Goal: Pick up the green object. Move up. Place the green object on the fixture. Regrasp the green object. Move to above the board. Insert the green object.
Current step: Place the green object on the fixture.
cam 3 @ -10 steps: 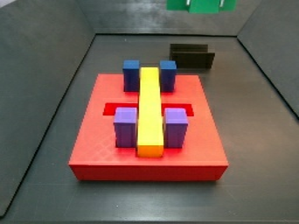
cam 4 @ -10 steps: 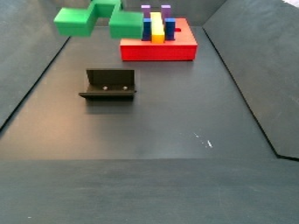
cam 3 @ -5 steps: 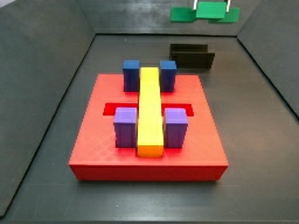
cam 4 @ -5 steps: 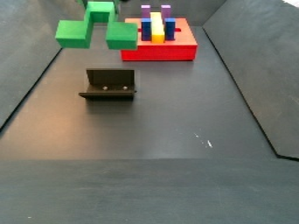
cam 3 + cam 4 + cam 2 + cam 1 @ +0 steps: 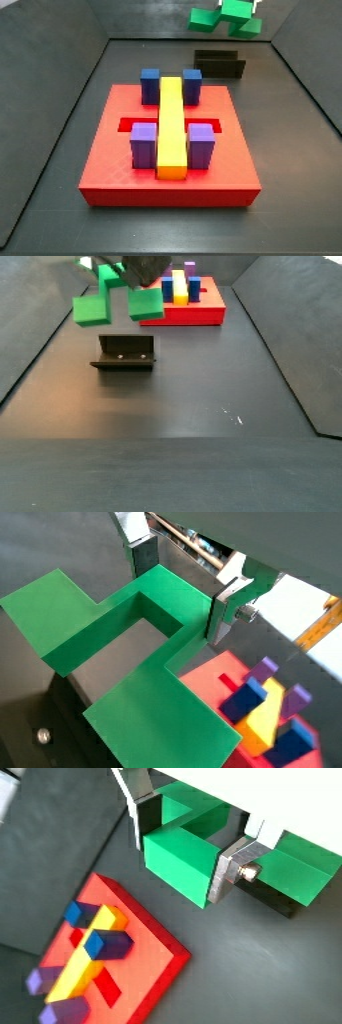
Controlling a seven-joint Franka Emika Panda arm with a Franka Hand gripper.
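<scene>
Bright green U-shaped piece [image 5: 118, 298] held in the air above the dark L-shaped bracket fixture [image 5: 124, 353].
The gripper [image 5: 181, 574] grips it between its silver fingers, away from the red slotted board [image 5: 170, 150]; no readable writing shows.

Even soft light, faint shadows, slightly blurry wrist views

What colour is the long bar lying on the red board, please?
Yellow; the bar shows best in a side view, far from the tool.
</scene>
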